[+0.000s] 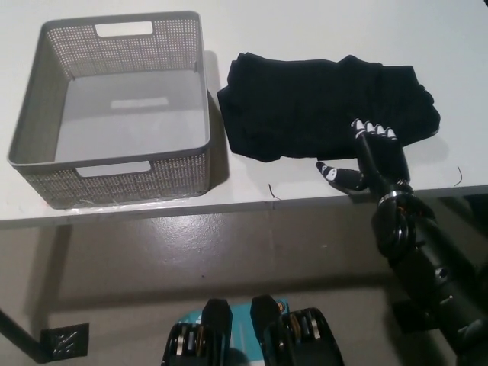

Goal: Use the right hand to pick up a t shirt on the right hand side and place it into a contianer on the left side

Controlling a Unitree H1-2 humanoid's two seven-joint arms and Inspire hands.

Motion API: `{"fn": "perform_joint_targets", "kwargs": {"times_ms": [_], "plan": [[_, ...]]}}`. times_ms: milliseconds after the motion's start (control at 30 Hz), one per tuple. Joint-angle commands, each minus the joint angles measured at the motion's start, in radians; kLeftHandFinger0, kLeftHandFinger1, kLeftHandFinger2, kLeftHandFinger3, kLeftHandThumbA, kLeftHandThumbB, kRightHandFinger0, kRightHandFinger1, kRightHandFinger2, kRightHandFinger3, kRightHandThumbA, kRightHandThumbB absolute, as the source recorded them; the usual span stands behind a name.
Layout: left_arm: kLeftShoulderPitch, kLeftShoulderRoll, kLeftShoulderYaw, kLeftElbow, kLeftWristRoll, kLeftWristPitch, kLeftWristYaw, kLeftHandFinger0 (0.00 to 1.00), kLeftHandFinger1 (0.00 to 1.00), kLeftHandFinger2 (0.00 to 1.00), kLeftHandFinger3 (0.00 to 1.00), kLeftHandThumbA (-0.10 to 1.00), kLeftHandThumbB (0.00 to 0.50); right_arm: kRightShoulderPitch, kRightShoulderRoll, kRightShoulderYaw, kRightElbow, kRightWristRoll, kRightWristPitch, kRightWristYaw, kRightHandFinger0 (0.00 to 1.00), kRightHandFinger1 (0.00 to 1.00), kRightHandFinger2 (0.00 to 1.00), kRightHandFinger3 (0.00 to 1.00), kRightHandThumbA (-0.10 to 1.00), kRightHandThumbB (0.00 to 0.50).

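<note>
A black t-shirt [320, 103] lies crumpled on the right half of the white table [305, 30]. My black right hand [370, 156] hovers at the shirt's near right edge, fingers spread and open, its white-tipped fingertips [371, 127] over the cloth and the thumb over the bare table edge. It holds nothing. A grey perforated basket [114, 164] stands empty on the left of the table. My white left hand is out of view.
The table's front edge [229, 206] runs across the middle of the picture, with grey floor [191, 252] below it. A narrow strip of bare table separates the basket from the shirt.
</note>
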Motion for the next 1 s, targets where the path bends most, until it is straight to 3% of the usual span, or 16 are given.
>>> {"fn": "perform_joint_targets", "kwargs": {"times_ms": [0, 33, 67, 100, 133, 167, 233, 267, 300, 333, 533, 833, 967], "plan": [[0.028, -0.019, -0.048, -0.014, 0.016, -0.029, -0.037, 1.00, 1.00, 0.95, 1.00, 1.00, 0.177, -0.014, 0.032, -0.032, 0.029, 0.063, -0.098, -0.110, 1.00, 1.00, 1.00, 1.00, 0.07, 0.165], [0.023, -0.023, -0.051, -0.009, 0.020, -0.030, -0.035, 1.00, 1.00, 0.95, 1.00, 1.00, 0.177, -0.014, 0.028, -0.036, 0.033, 0.065, -0.119, -0.129, 0.96, 1.00, 1.00, 1.00, -0.01, 0.169], [0.023, -0.022, -0.053, -0.004, 0.020, -0.024, -0.039, 1.00, 1.00, 0.95, 1.00, 1.00, 0.197, -0.010, 0.024, -0.036, 0.034, 0.066, -0.146, -0.142, 0.53, 0.67, 0.75, 0.86, -0.10, 0.149], [0.026, -0.017, -0.056, -0.006, 0.026, -0.024, -0.039, 1.00, 1.00, 0.96, 1.00, 1.00, 0.203, -0.004, 0.025, -0.041, 0.037, 0.076, -0.163, -0.149, 0.37, 0.47, 0.56, 0.77, -0.10, 0.087], [0.031, -0.013, -0.059, -0.006, 0.029, -0.027, -0.039, 1.00, 1.00, 0.96, 1.00, 1.00, 0.204, 0.001, 0.026, -0.046, 0.040, 0.083, -0.175, -0.155, 0.30, 0.40, 0.51, 0.75, -0.10, 0.082], [0.037, -0.012, -0.059, -0.011, 0.028, -0.026, -0.039, 1.00, 1.00, 0.96, 1.00, 1.00, 0.203, 0.007, 0.030, -0.053, 0.037, 0.093, -0.169, -0.148, 0.11, 0.26, 0.40, 0.59, -0.04, 0.004], [0.040, -0.009, -0.059, -0.015, 0.027, -0.025, -0.039, 1.00, 1.00, 0.96, 1.00, 1.00, 0.203, 0.007, 0.034, -0.056, 0.042, 0.098, -0.171, -0.149, 0.09, 0.25, 0.38, 0.56, -0.04, 0.000], [0.035, -0.008, -0.062, -0.014, 0.029, -0.029, -0.041, 1.00, 1.00, 0.97, 1.00, 1.00, 0.207, 0.008, 0.037, -0.070, 0.043, 0.117, -0.191, -0.153, 0.00, 0.06, 0.23, 0.29, 0.11, 0.000], [0.035, -0.010, -0.061, -0.018, 0.021, -0.018, -0.047, 1.00, 1.00, 0.96, 1.00, 1.00, 0.200, 0.006, 0.038, -0.075, 0.050, 0.125, -0.197, -0.148, 0.00, 0.06, 0.26, 0.22, 0.12, 0.000], [0.043, -0.007, -0.062, -0.030, 0.021, -0.002, -0.052, 1.00, 1.00, 0.96, 1.00, 1.00, 0.197, 0.012, 0.036, -0.068, 0.055, 0.120, -0.213, -0.147, 0.00, 0.06, 0.34, 0.13, -0.04, 0.000], [0.049, -0.009, -0.068, -0.022, 0.034, -0.016, -0.040, 1.00, 1.00, 0.92, 1.00, 1.00, 0.194, 0.033, 0.019, -0.057, 0.060, 0.129, -0.264, -0.130, 0.00, 0.18, 0.49, 0.27, -0.10, 0.000], [0.024, -0.015, -0.076, 0.008, 0.041, -0.026, -0.027, 1.00, 1.00, 0.93, 1.00, 1.00, 0.207, 0.026, -0.016, -0.081, 0.046, 0.163, -0.277, -0.120, 0.00, 0.27, 0.59, 0.39, -0.07, 0.000], [0.023, -0.009, -0.074, -0.001, 0.032, -0.019, -0.032, 1.00, 1.00, 0.94, 1.00, 1.00, 0.189, -0.012, -0.029, -0.153, 0.021, 0.229, -0.302, -0.144, 0.00, 0.15, 0.51, 0.42, -0.09, 0.000]]}}
